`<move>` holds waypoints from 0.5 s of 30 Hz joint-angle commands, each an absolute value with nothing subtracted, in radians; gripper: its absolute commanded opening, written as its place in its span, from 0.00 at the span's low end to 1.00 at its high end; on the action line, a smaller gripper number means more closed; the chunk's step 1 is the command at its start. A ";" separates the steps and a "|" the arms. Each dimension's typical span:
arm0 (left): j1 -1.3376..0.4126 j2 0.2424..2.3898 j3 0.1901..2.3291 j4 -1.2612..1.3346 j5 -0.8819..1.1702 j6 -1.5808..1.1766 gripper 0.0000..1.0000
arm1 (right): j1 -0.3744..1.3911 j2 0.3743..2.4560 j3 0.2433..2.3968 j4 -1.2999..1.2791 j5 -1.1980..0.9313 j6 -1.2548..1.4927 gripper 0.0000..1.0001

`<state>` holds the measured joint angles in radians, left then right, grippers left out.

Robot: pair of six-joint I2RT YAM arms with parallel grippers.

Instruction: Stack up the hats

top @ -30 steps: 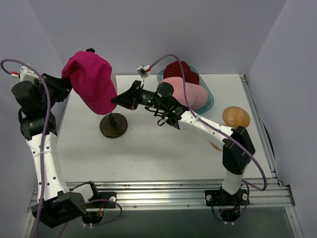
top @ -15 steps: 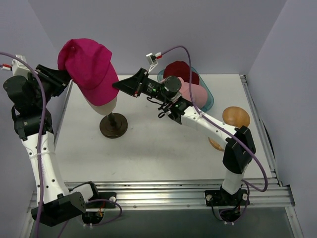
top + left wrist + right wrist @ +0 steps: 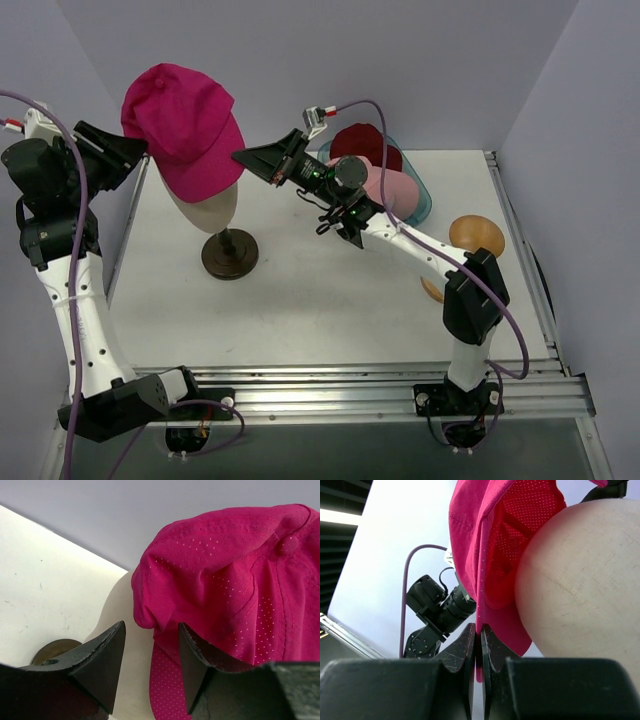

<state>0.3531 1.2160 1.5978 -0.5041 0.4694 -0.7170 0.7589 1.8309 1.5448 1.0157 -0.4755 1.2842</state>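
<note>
The magenta peaked cap (image 3: 185,125) hangs raised and tilted over the top of the cream head form (image 3: 207,205). My right gripper (image 3: 247,158) is shut on the cap's thin edge, as the right wrist view (image 3: 479,635) shows, next to the head form (image 3: 585,580). My left gripper (image 3: 135,155) is at the cap's left side with its jaws apart. In the left wrist view (image 3: 152,665) the cap (image 3: 235,580) lies behind the right finger (image 3: 200,670). The dark red hat (image 3: 365,145) and pale pink hat fabric (image 3: 392,188) lie in the teal tray (image 3: 426,205).
The head form stands on a dark round base (image 3: 229,253) at the table's left middle. A brown egg-shaped object (image 3: 476,236) sits at the right, near the right arm's elbow. Walls close in behind and on both sides.
Both grippers have risen and the magenta cap has gone up with them, lifting higher over the head form. The right gripper stays pinched on the cap's edge.
</note>
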 commanded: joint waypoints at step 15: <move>0.367 1.129 1.559 -0.584 0.425 -0.650 0.73 | 0.744 1.792 1.444 1.223 -0.413 1.402 0.00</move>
<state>0.3553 1.1679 1.5616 -0.5640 0.4370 -0.6739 0.7589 1.8309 1.4502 1.1275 -0.4427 1.3888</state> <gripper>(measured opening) 0.728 0.021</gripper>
